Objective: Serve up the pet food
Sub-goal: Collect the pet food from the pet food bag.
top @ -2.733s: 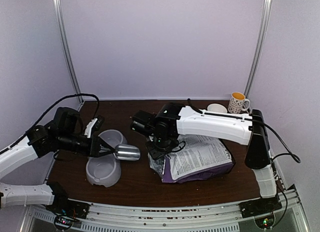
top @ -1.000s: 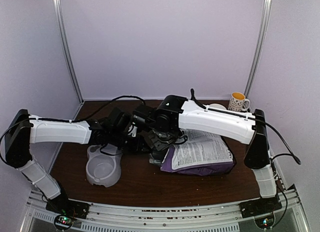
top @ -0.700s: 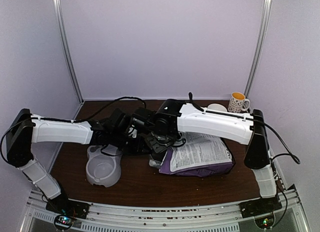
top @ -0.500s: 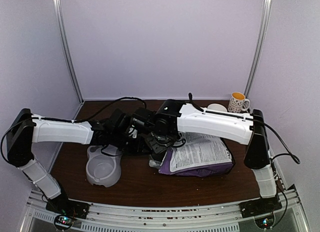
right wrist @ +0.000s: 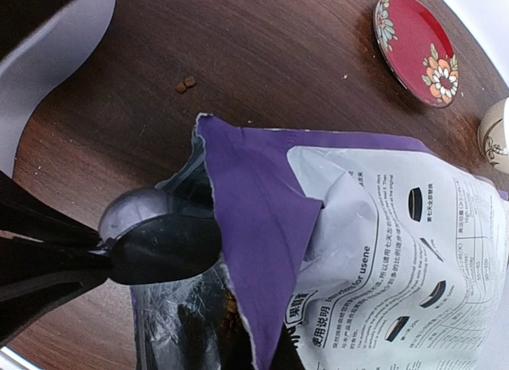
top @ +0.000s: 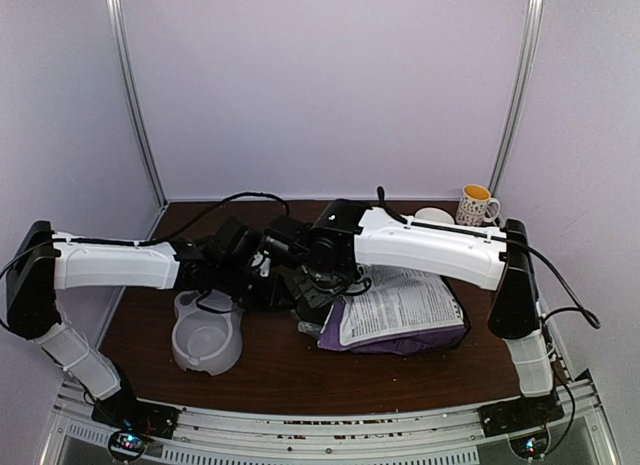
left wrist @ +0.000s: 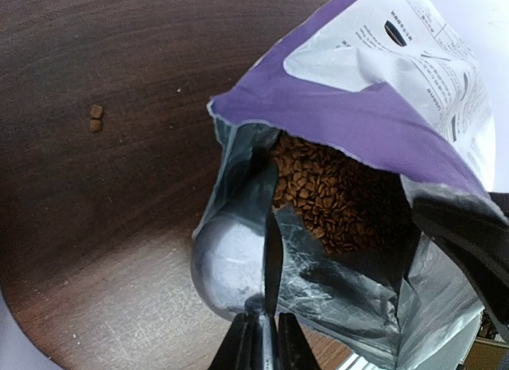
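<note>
The purple printed bag (top: 400,310) lies on the table with its torn mouth facing left. Brown pet food kibble (left wrist: 334,195) fills its inside. My left gripper (left wrist: 262,348) is shut on the handle of a metal scoop (left wrist: 231,262), whose bowl sits edge-on in the bag mouth, just short of the kibble. The scoop also shows in the right wrist view (right wrist: 159,235) and looks empty. My right gripper (right wrist: 256,356) is shut on the bag's upper purple flap (right wrist: 254,219) and holds the mouth open. In the top view both grippers meet at the bag mouth (top: 300,290).
A grey double pet bowl (top: 205,340) stands left of the bag, under the left arm. Two loose kibbles (left wrist: 95,118) lie on the table. A red flowered plate (right wrist: 415,48), a white cup (top: 433,216) and a yellow-lined mug (top: 476,206) sit at the back right.
The left arm has swung the scoop from above the bowl rightwards into the bag mouth. Over the last second the right arm has hardly moved, and the right gripper keeps the bag open.
</note>
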